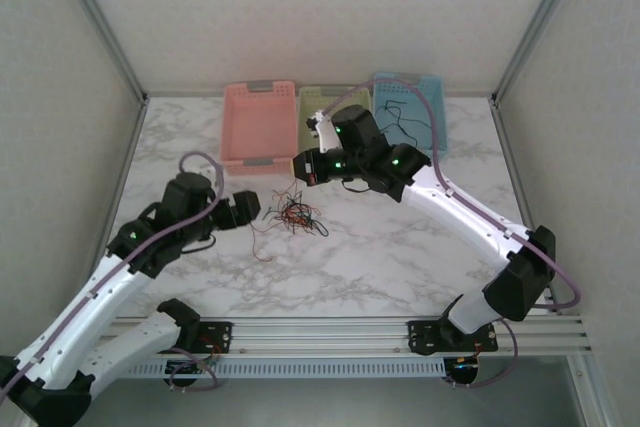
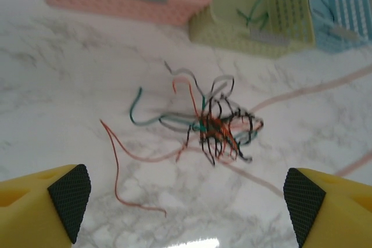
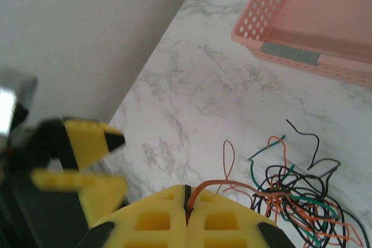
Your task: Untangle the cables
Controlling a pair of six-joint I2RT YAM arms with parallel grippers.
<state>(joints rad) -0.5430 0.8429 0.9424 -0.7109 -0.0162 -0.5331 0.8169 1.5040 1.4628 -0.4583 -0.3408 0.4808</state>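
Note:
The cables lie as a tangled clump of red, green and black wires on the marble table, mid-table. My left gripper sits just left of the clump, open and empty. In its wrist view the clump lies ahead of the gripper, with a loose red strand trailing toward it. My right gripper hovers just behind the clump. It is shut on a red cable that leads into the clump. The left gripper's fingers show blurred beside it.
Three baskets stand in a row at the back: pink, green and blue. The blue one holds a black wire, and a green wire lies in the green one. White walls close in on the left, right and back.

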